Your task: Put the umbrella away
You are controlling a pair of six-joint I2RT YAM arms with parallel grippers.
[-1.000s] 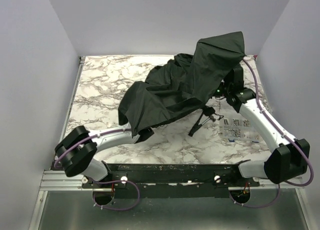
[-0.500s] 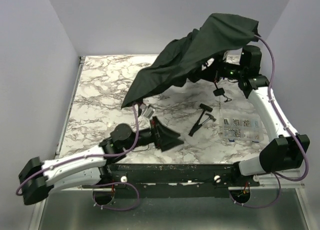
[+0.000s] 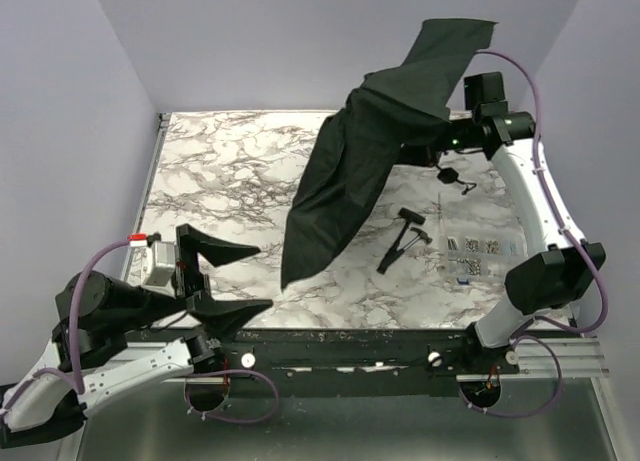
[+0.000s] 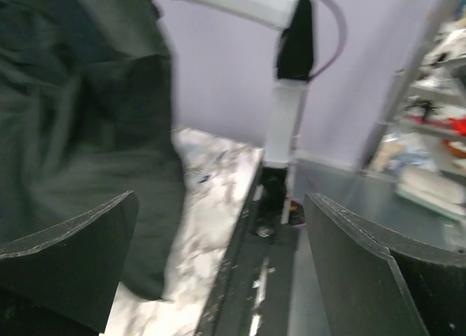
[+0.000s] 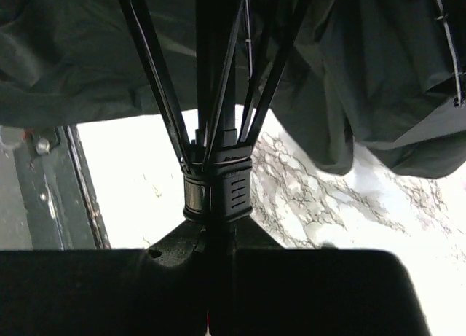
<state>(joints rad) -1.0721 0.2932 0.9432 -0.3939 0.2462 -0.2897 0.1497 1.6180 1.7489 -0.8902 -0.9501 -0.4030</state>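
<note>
Umbrella [image 3: 350,181] fabric matte black, ribs [image 5: 153,81] black too. Table [image 3: 220,171] white marble, grey veining (busiest toward 10 o'clock). Left arm [image 3: 130,358] white with black joints, purple cable [image 3: 97,259]. Walls [image 3: 300,41] pale lavender.

1. No text, brand, number or sign can be read in any view.
2. The clear plastic box on the right side of the marble table [image 3: 220,171] shows small hardware parts, no readable print.
3. On the umbrella [image 5: 217,183], the runner collar shows moulded ribs only in the right wrist view; no lettering can be made out.
</note>
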